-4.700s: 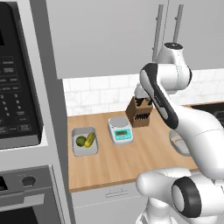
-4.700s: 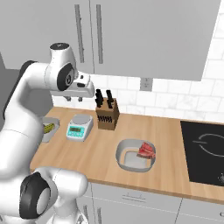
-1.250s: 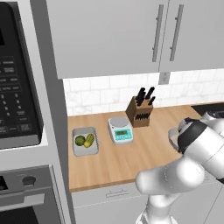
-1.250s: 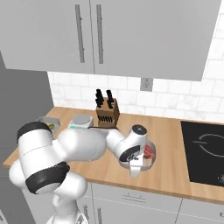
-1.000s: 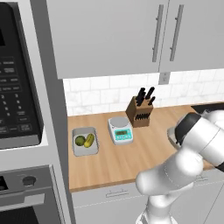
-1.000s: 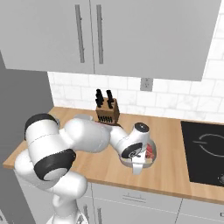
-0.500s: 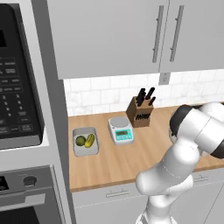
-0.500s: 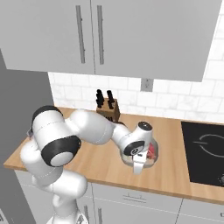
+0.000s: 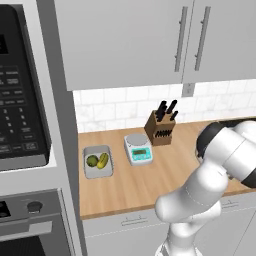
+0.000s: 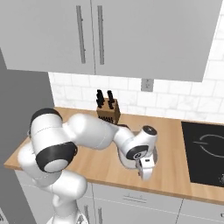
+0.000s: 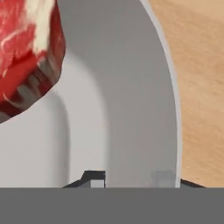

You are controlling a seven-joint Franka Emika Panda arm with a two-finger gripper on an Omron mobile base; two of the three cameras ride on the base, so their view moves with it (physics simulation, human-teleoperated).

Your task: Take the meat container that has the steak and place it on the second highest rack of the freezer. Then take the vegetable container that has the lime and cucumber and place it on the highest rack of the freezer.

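Reaching low over the counter, my arm folds down at the right of the left base view, and my own white links hide the end effector there. Well to its left sits the vegetable container, flat on the wood, with the lime and the cucumber side by side inside it, touching or nearly so. Between that tray and my arm stand a small kitchen scale and, behind it, a knife block against the tiled wall.

Right base view: my end effector points down at the near edge of the meat container, which rests on the counter just left of the black cooktop. My wrist covers most of the bowl; a sliver of rim shows past it. The knife block stands behind my forearm, near the wall. I cannot tell from here how far apart the fingers stand.

Hand view: the meat container's grey wall and rim run up from right between my two dark fingertips, one inside the bowl, one outside over the wood. The jaws straddle the rim at a narrow gap; whether they are pressing on it I cannot tell. The steak lies inside the bowl, ahead and toward the inner finger, apart from both tips.
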